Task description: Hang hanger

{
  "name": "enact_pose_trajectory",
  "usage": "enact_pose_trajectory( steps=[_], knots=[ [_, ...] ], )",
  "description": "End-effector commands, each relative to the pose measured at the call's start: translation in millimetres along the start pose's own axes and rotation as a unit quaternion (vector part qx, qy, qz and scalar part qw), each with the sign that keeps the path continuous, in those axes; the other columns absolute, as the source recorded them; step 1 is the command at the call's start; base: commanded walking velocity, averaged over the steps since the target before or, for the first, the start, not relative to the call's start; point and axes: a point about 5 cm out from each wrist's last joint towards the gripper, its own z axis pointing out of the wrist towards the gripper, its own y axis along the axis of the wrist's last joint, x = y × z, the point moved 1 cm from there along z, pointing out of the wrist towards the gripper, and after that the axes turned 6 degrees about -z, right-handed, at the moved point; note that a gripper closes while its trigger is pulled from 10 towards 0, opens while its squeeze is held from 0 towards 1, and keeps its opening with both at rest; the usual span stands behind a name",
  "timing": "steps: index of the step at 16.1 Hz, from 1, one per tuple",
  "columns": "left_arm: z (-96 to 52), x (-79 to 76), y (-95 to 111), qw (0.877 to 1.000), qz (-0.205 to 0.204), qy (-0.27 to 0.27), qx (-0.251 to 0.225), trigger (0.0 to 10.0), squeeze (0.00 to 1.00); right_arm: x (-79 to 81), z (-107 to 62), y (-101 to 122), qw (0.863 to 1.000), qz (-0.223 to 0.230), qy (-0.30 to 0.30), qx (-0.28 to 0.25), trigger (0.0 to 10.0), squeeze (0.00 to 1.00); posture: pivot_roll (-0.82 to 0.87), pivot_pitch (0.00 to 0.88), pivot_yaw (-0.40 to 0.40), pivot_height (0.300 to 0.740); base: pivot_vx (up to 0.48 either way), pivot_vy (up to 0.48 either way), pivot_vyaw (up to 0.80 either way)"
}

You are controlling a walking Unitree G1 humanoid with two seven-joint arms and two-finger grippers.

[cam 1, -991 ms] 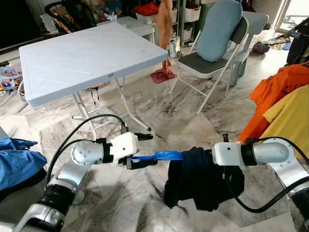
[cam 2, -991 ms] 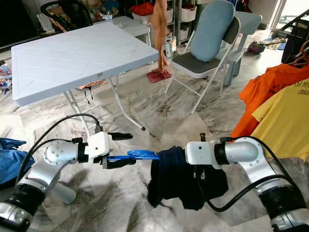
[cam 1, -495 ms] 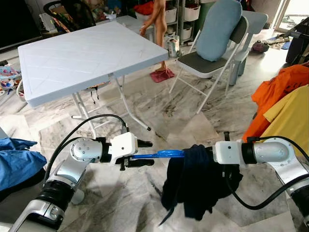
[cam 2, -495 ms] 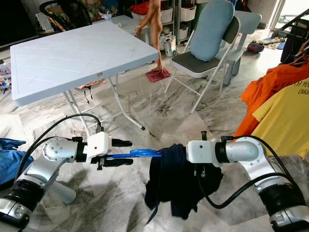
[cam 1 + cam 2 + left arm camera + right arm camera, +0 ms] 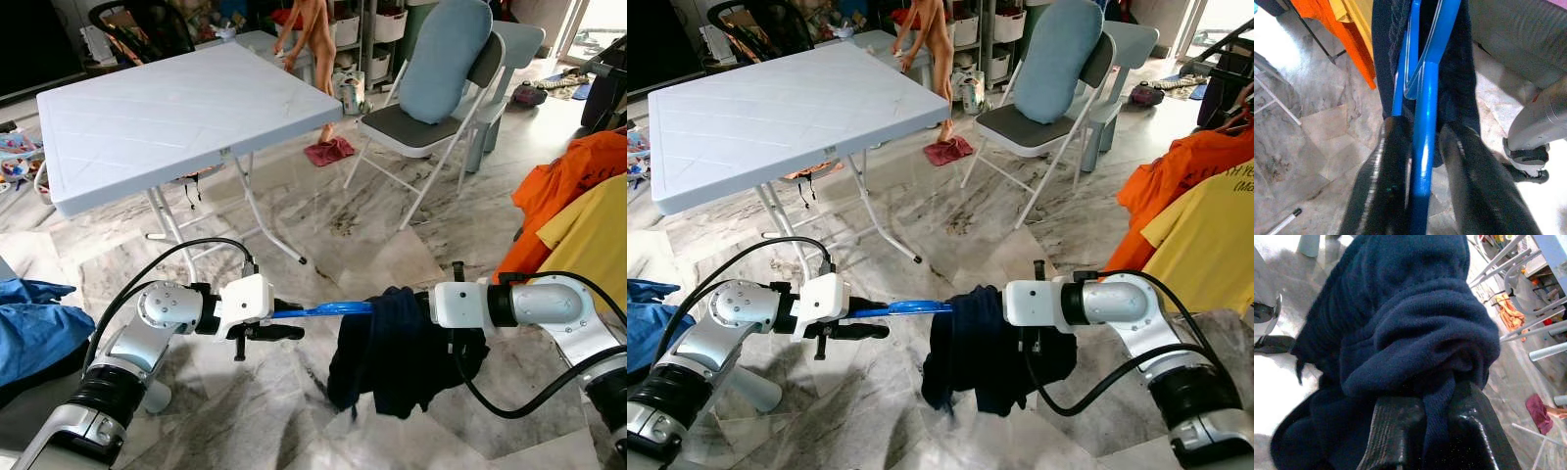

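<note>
In the left eye view, the left pincer sat at lower centre-left, open around the end of the blue hanger; the hanger ran level toward the centre of the frame, where its far end vanished into a bunched navy garment; the right pincer, at lower centre-right, was buried in that cloth at the top of the bundle. A white folding worktop filled the upper left; a folding chair stood at upper centre-right; orange and yellow shirts hung along the right edge, and a person stood at the top centre.

The right eye view showed the same arrangement, with the hanger held above the marble floor.

In the left wrist view, two black fingers stood apart with the blue hanger bar between them, the navy cloth draped over the hanger beyond.

In the right wrist view, the fingers at the bottom of the frame were clamped on a thick fold of the navy knit.

The hanger had yet to reach any rail. The risk, as I judged it, was the garment: it sat bunched at one end instead of spread across the shoulders; if the right pincer let go, the weight could tip the hanger or slide the cloth off to the floor; a pull apart by the two arms could also drag the hanger out of the cloth.
</note>
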Motion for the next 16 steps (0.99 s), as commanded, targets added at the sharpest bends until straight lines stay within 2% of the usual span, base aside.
enact_pose_trajectory(
  steps=[1, 7, 10, 11, 12, 16],
  knots=[
    [-5.8, 4.2, -2, 1.0, 0.004, 0.001, 0.019, 0.0, 0.0, -14.8, -4.2, 5, 0.999, -0.018, -0.031, -0.007, 10.0, 0.0, -0.21, 0.0, 0.07, 0.74, 0.0, 0.0, 0.0],
    [-3.8, 3.6, -3, 1.0, -0.004, 0.011, 0.008, 0.0, 0.0, -19.3, -3.8, 2, 0.999, -0.005, -0.05, -0.001, 10.0, 0.0, -0.21, 0.0, 0.071, 0.74, 0.0, 0.0, 0.0],
    [-3.0, 1.5, -5, 1.0, -0.01, 0.016, 0.005, 0.0, 0.0, -23.1, -3.3, 0, 0.999, -0.012, -0.051, 0.005, 10.0, 0.0, -0.21, 0.0, 0.061, 0.74, 0.0, 0.0, 0.0],
    [-2.8, 1.3, -6, 1.0, -0.019, 0.021, -0.001, 0.0, 0.0, -26.7, -3.5, -1, 0.998, -0.006, -0.055, 0.006, 10.0, 0.74, -0.21, 0.0, 0.057, 0.74, 0.0, 0.0, 0.0],
    [-3.0, 1.8, -6, 0.999, -0.036, 0.037, -0.014, 0.0, 0.0, -32.5, -3.4, -4, 0.998, 0.001, -0.063, 0.013, 10.0, 1.0, -0.21, 0.0, 0.054, 0.74, 0.0, 0.0, 0.0],
    [2.0, -8.0, -12, 0.993, -0.084, 0.069, -0.05, 0.0, 0.0, -49.0, -5.1, -7, 0.996, -0.009, -0.08, 0.042, 10.0, 1.0, -0.21, 0.0, 0.048, 0.74, 0.0, 0.0, 0.0]
  ],
)
